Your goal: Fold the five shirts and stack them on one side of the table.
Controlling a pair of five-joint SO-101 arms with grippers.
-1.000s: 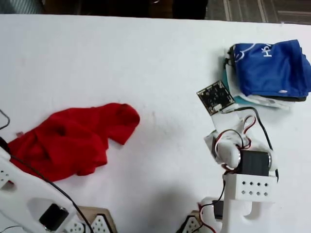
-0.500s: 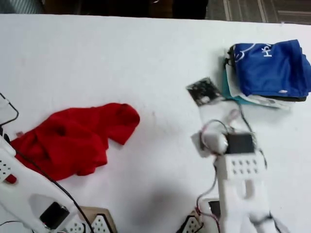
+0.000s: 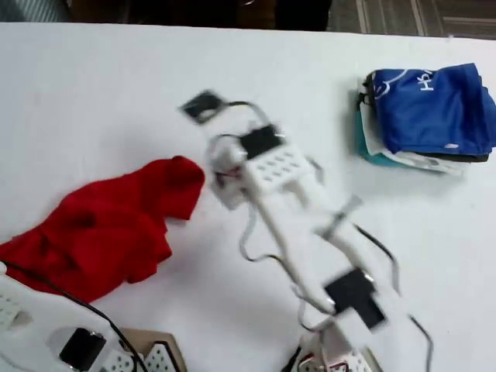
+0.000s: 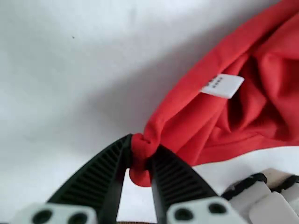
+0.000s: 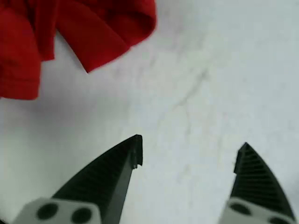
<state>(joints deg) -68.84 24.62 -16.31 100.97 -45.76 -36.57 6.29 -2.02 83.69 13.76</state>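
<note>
Bench (image 3: 101, 93) bare between red shirt (image 3: 108, 225) and folded stack (image 3: 426, 112) at right edge — right claw (image 5: 189, 151) gapes wide over it; left claw (image 4: 140, 151) pinches shirt edge.

No text is fully legible. The folded blue fabric shirt (image 3: 434, 108) carries white lettering (image 3: 425, 80) at its far edge, partly hidden by a fold. The crumpled red fabric shirt (image 4: 196, 121) bears a small white sewn label (image 4: 222, 86); its print is too small to read.
</note>
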